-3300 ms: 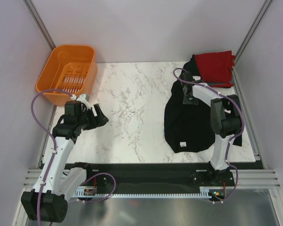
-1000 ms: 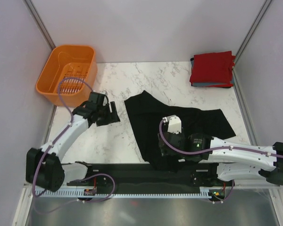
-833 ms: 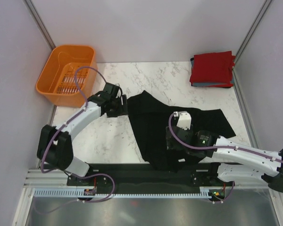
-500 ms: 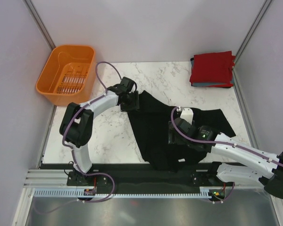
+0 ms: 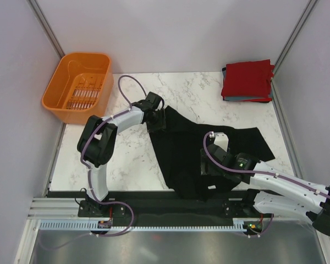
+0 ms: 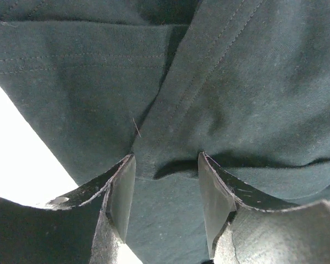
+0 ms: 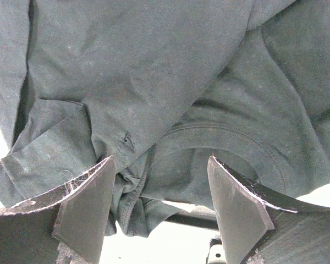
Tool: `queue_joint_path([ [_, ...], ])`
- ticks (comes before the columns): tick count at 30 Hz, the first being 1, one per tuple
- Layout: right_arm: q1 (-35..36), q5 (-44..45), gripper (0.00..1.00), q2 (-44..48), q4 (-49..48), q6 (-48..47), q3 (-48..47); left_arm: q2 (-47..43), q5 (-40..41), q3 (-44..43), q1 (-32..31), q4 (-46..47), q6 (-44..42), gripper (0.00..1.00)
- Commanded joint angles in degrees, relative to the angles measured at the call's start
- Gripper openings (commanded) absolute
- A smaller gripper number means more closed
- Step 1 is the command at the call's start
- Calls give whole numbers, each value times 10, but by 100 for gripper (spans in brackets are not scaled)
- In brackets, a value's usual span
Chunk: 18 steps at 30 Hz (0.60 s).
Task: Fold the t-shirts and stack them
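The large black t-shirt [image 5: 192, 148] lies crumpled and partly spread over the middle and right of the marble table [image 5: 132, 159], its small white tag [image 5: 211, 188] near the front edge. My left gripper [image 5: 157, 117] is at the shirt's far left corner; in the left wrist view it [image 6: 166, 165] is open, with black cloth [image 6: 220, 82] lying between the fingers. My right gripper [image 5: 205, 165] hovers over the shirt's near part; in the right wrist view it [image 7: 159, 165] is wide open above the collar [image 7: 231, 140]. A folded red t-shirt [image 5: 246, 78] lies on a grey-blue one [image 5: 224, 73].
The orange plastic basket [image 5: 77, 82] stands at the back left corner. The stack of folded shirts sits at the back right corner against the wall. A sleeve of the shirt hangs over the table's front edge by the black rail [image 5: 154, 199].
The black t-shirt has been dragged from the right side to the middle and spread out. My left arm swung right from beside the basket to the shirt's far left corner. My right gripper moved toward the front edge.
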<state>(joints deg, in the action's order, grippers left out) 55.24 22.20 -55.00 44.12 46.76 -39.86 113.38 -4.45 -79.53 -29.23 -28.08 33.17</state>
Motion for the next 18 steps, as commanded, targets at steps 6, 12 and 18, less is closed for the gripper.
queue_joint_path([
  [6,-4,0,75,11,-5,5,0,10,-4,-2,-4,28,25,30],
  [12,-5,0,75,24,-1,7,10,20,-6,-11,-4,29,16,2],
  [18,-4,2,73,30,-3,10,11,-31,14,-19,-4,29,12,2],
])
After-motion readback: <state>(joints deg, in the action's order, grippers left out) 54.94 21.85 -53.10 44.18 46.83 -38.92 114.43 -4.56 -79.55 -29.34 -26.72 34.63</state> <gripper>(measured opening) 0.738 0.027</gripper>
